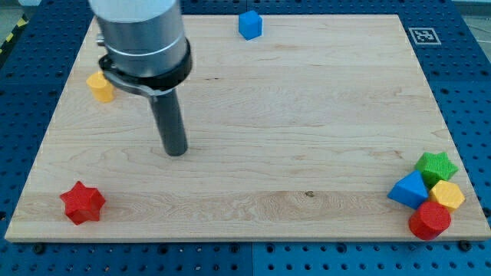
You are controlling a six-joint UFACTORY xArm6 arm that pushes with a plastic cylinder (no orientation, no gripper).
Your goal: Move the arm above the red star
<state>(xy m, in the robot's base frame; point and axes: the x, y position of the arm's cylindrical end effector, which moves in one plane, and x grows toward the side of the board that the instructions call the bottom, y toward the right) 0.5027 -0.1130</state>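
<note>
- Nearest the camera, at the view's bottom left, lies the red star (83, 202), flat on the wooden surface (307, 130), close to the surface's left and bottom edges and well apart from every other block.
- Yellow block (100, 87), shape unclear but roughly a short cylinder or hexagon: sits near the surface's left edge in the upper part of the view, just beside the arm's grey housing (142, 34) and partly behind its black collar.
- Arm: the grey housing enters from the view's top left. The dark rod runs down from it, and my tip (176, 152) stands on the surface left of centre.
- Tip position: my tip is up and to the right of the red star, well apart from it, and below and to the right of the yellow block. It touches no block.
- Claw: none is fitted, so no released or clenched state can be told; the rod grasps nothing.
- Blue cube (250, 24): alone near the surface's top edge, right of the arm.
- Cluster at the view's bottom right corner, blocks touching or just beside one another: blue block (407, 189) on the left, green star (436, 165) at the top, yellow hexagonal block (447, 195) on the right, red block (430, 221) at the bottom.
- Printed marker tag (423, 35): on the blue table, just right of the wooden surface's top right corner.
</note>
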